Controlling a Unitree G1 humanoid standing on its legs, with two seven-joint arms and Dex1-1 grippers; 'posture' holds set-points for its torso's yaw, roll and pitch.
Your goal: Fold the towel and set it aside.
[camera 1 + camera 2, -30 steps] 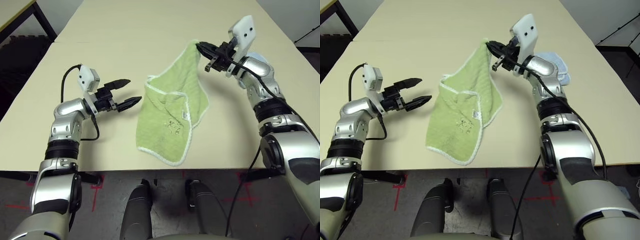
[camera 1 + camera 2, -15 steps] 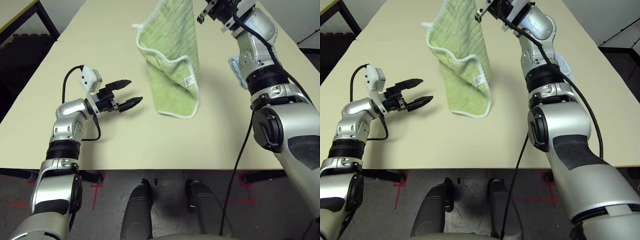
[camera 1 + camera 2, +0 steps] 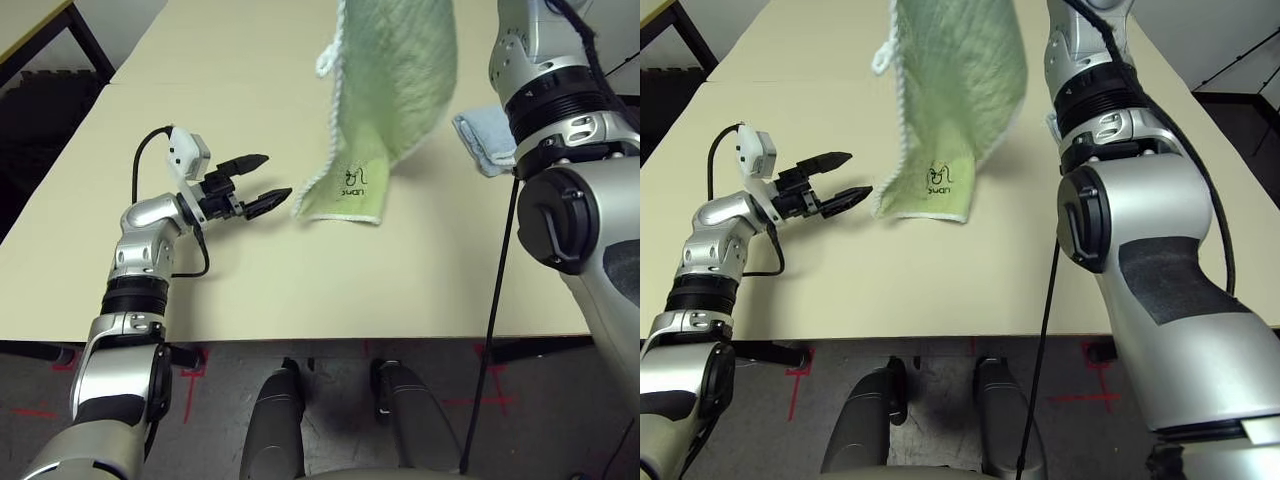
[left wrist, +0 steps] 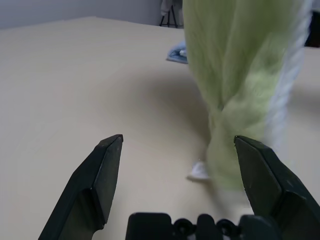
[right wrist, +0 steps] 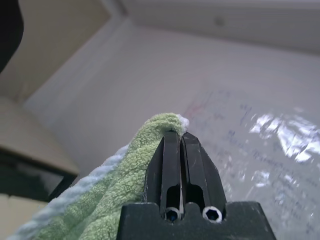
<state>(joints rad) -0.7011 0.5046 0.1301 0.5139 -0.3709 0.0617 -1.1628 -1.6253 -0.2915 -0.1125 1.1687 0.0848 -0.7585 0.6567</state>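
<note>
1. Well back from the table (image 3: 300,290) edge nearest the robot, the left gripper (image 3: 257,183) hovered low over the tabletop at about nine o'clock from the towel's bottom hem, its two black fingers (image 4: 102,170) spread wide and holding nothing.
2. Just beyond those fingertips hung the towel (image 3: 395,90) — light green with a white trimmed edge, its dark embroidered mark (image 3: 352,178) facing the robot near the bottom hem.
3. The bottom hem sat just over or on the tabletop; whether it touched could not be told.
4. At two o'clock from the hem, a light blue folded towel (image 3: 482,140) lay on the table beside the right arm.
5. High above, the right gripper (image 5: 181,145) was clenched on the towel's top corner — the cloth draped down from there.
</note>
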